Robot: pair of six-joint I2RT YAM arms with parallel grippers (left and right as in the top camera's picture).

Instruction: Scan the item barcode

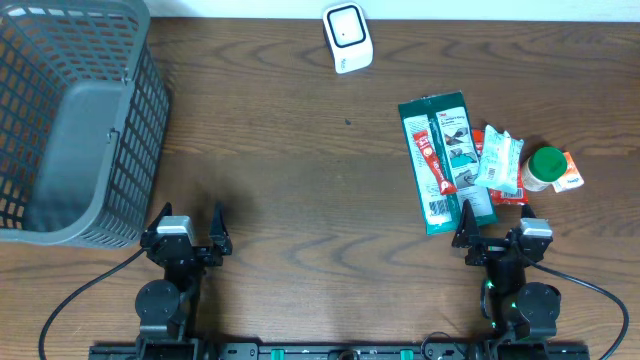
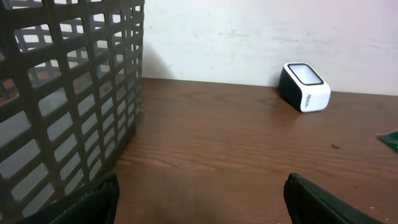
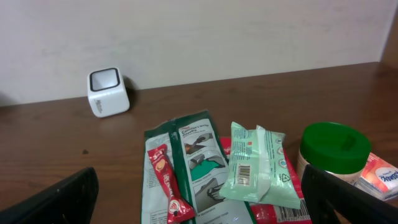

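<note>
While the green packet (image 1: pixel 452 150) lies flat on the right of the desk (image 1: pixel 300 170) with a red stick (image 1: pixel 430 158) on it, a pale wipes pack (image 1: pixel 499 160) and a green-lidded jar (image 1: pixel 546 165) sit just beside it. The white scanner (image 1: pixel 347 37) stands well apart. The right end effector (image 1: pixel 495 222) and the left end effector (image 1: pixel 190 220) gape wide, both empty.

You have soft, even light from above on the dark brown wooden worktop (image 1: pixel 300 180), with a dull sheen on the grain and no hard glare. The grey plastic mesh basket (image 2: pixel 62 93) casts a faint shadow on the pale wall (image 2: pixel 249 37) beside it. In the wrist views the left hand (image 2: pixel 202 199) and right hand (image 3: pixel 199 199) show only dark, blurred fingers at the lower corners. The small white box-shaped scanner (image 3: pixel 108 92) stays sharp. The overhead view is slightly soft.
</note>
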